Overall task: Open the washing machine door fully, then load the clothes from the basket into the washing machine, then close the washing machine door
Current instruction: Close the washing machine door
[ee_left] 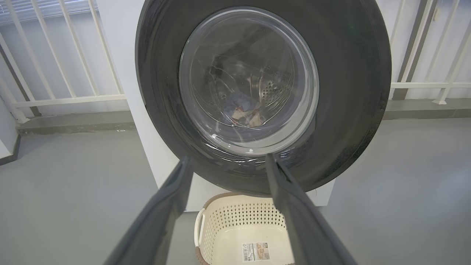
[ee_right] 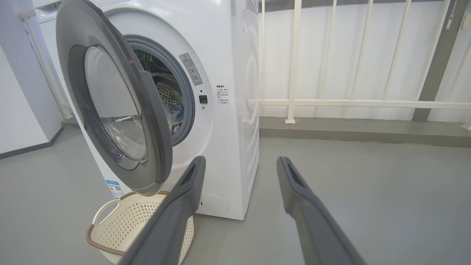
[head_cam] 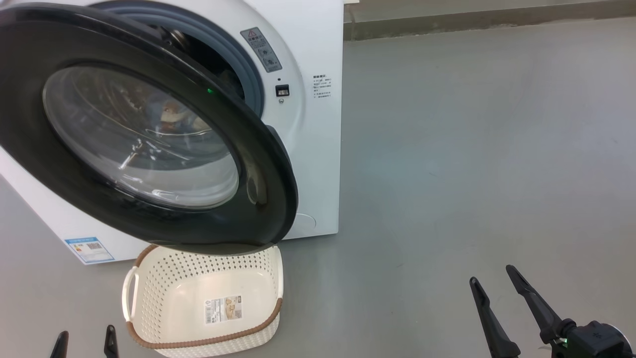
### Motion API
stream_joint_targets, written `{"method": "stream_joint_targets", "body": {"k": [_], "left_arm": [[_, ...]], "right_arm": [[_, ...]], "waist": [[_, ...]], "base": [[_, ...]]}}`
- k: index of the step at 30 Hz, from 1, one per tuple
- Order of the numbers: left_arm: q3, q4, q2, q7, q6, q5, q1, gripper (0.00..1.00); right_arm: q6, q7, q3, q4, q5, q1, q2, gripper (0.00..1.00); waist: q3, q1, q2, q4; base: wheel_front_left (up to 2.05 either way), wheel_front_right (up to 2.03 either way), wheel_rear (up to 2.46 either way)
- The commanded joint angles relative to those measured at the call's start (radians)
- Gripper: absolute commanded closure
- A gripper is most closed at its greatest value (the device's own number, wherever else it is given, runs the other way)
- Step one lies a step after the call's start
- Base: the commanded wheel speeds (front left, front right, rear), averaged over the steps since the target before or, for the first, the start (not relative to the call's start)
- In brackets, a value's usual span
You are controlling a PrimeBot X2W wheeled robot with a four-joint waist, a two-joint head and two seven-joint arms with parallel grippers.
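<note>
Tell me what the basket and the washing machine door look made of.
The basket: likely moulded plastic, cream, smooth, with regular holes; brown rim looks woven, maybe moulded too. The washing machine door: glossy black rim, probably plastic, showing reflections; see-through centre bowl looks like glass, possibly clear plastic.

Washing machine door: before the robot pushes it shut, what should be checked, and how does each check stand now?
1. Washing machine door shut: not ok, it stands wide open.
2. Basket emptied: ok, bare bottom with a paper label.
3. Clothes in the drum: ok, seen through the door's glass.
4. Gasket free of trailing fabric: cannot tell, the door hides much of it.
5. Left gripper open and empty: ok.
6. Right gripper open and empty: ok.
</note>
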Motion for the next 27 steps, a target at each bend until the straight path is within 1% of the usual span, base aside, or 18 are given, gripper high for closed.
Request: {"method": "stream_joint_targets", "body": {"k": [1,13,15,16,22,27], "left_arm": [[0.031,-0.012,0.008,-0.011,-0.008,0.003,-0.03,0.0],[0.018,-0.007,0.007,-0.012,-0.008,0.01,-0.041,0.0],[0.016,-0.005,0.007,-0.012,-0.007,0.012,-0.043,0.0],[0.014,-0.005,0.007,-0.012,-0.007,0.013,-0.044,0.0],[0.008,-0.004,0.008,-0.013,-0.007,0.019,-0.051,0.0],[-0.004,-0.005,0.006,-0.013,-0.009,0.03,-0.061,0.0]], "right_arm": [[0.009,-0.005,0.018,-0.02,-0.004,-0.014,-0.017,0.0],[0.009,-0.005,0.022,-0.014,0.0,-0.019,-0.019,0.0],[0.009,-0.005,0.021,-0.013,0.001,-0.02,-0.018,0.87],[0.009,-0.005,0.026,-0.008,0.005,-0.019,-0.02,1.0],[0.009,-0.005,0.034,0.006,0.019,-0.019,-0.027,1.0],[0.009,-0.005,0.049,0.024,0.034,-0.034,-0.046,1.0]], "waist": [[-0.001,0.0001,0.0,0.0],[-0.001,0.0001,0.0,0.006],[-0.001,0.0001,0.0,0.006],[-0.002,0.0001,0.0,0.007],[-0.004,0.0001,0.0,0.013],[-0.002,0.0001,0.0,0.028]], "base": [[0.0,0.0,0.0],[0.0,0.0,0.0],[0.0,0.0,0.0],[0.0,0.0,0.0],[0.0,0.0,0.0],[0.0,0.0,0.0]]}}
